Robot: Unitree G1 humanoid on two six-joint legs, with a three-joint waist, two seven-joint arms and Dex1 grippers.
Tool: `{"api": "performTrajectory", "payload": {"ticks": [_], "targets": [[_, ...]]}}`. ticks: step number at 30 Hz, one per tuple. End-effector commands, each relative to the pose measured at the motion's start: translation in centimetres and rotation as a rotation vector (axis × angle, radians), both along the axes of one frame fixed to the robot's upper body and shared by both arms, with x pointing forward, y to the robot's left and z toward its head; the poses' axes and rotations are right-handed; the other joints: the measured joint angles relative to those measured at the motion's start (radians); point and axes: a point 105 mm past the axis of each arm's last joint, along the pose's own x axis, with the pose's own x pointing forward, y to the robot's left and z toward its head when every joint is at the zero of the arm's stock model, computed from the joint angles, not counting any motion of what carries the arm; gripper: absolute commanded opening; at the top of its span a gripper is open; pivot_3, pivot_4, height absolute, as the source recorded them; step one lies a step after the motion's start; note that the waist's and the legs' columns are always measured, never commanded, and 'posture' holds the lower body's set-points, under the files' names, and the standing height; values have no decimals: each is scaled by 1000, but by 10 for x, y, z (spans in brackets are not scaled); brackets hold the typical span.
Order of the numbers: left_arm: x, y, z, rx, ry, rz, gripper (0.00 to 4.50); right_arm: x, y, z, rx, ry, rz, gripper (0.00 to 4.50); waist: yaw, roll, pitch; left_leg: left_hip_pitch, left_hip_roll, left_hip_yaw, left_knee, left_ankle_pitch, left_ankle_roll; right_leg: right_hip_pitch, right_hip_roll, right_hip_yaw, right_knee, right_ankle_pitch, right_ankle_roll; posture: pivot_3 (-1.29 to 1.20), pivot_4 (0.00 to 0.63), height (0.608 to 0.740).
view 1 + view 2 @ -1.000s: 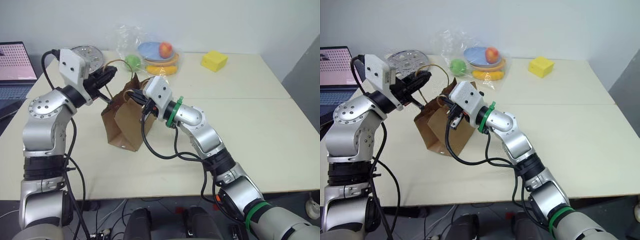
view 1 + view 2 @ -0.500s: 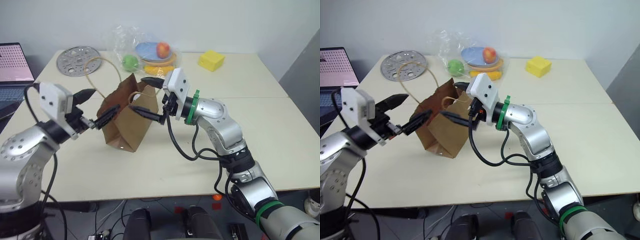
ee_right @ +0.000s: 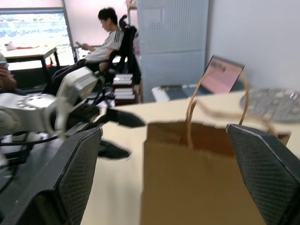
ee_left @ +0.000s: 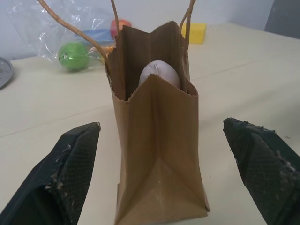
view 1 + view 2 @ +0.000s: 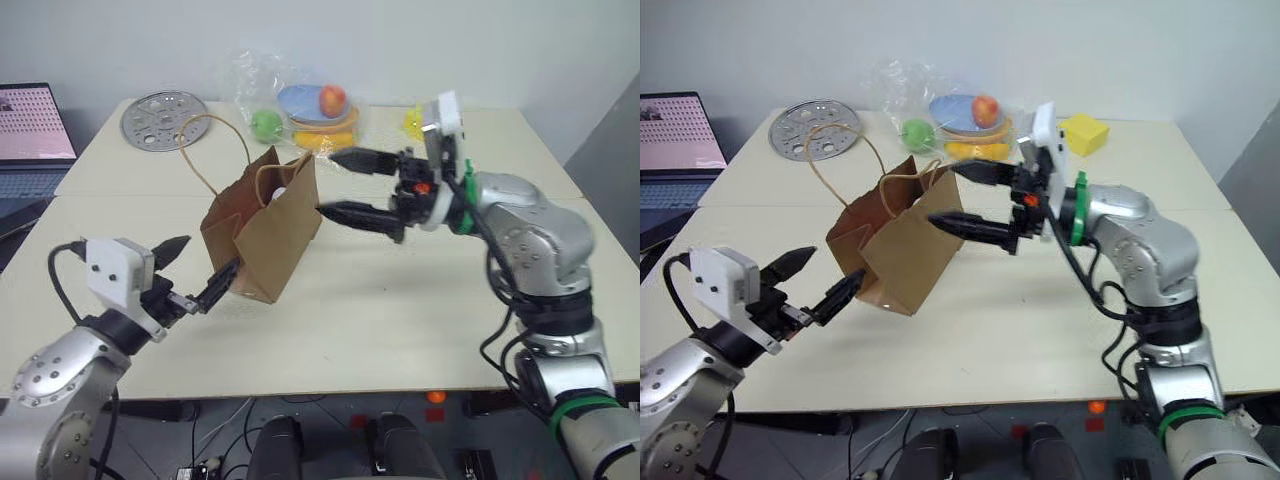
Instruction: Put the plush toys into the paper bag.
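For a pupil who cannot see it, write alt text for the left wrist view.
A brown paper bag stands upright on a pale table, its mouth open, with a white egg-shaped plush toy inside. The open left gripper faces it, touching nothing. Behind lie a clear plastic bag of toy fruit and a yellow block.

No readable writing anywhere on the table.

The paper bag [image 5: 262,228] at centre frame is plain brown with no print or logo. The laptop screen [image 5: 35,122] at the far left edge glows pink with rows of tiny marks, too small to make out as letters or numbers. The yellow block [image 5: 1083,133] toward the upper right carries no label.
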Motion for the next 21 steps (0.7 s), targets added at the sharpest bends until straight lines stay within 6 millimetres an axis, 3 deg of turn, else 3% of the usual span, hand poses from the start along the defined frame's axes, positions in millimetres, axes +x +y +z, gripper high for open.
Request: {"api": "performTrajectory", "payload": {"ticks": [1,5,8,12,15,18,21], "targets": [[13,-8,-5,12,-36,12,4500,-19,-1,-10,-65,-20,32,4446,0,0,0,0,0,0,0,0,0,0,0,0,0,0,0,0,150,740],[31,-3,-20,10,-38,97,4500,-20,2,-21,-105,-47,-5,4446,-7,0,0,0,-1,0,0,0,0,-1,2,2,0,0,0,0,150,740],[36,-15,-38,-5,-4,63,4500,-19,4,-23,-105,-66,-27,4446,-6,0,0,0,-2,0,0,0,0,-1,4,2,0,1,1,0,150,740],[39,-26,-43,-13,-12,18,4500,-19,4,-22,-97,-66,-43,4446,-3,0,0,0,-1,0,0,0,0,-1,4,1,-1,1,1,0,150,740],[43,-22,-46,-14,-10,26,4500,-18,1,-21,-101,-71,-59,4446,-2,0,0,0,-1,0,0,0,0,-1,4,1,-1,1,1,0,150,740],[46,-16,-52,-12,-3,56,3924,-18,0,-20,-101,-73,-73,4500,-2,0,0,0,-1,0,0,0,0,-1,4,1,-1,1,1,0,150,740],[48,-18,-53,-13,-10,50,3020,-18,0,-20,-101,-74,-78,4500,-2,0,0,0,-1,0,0,0,0,-1,4,1,-1,1,1,0,150,740]]}}
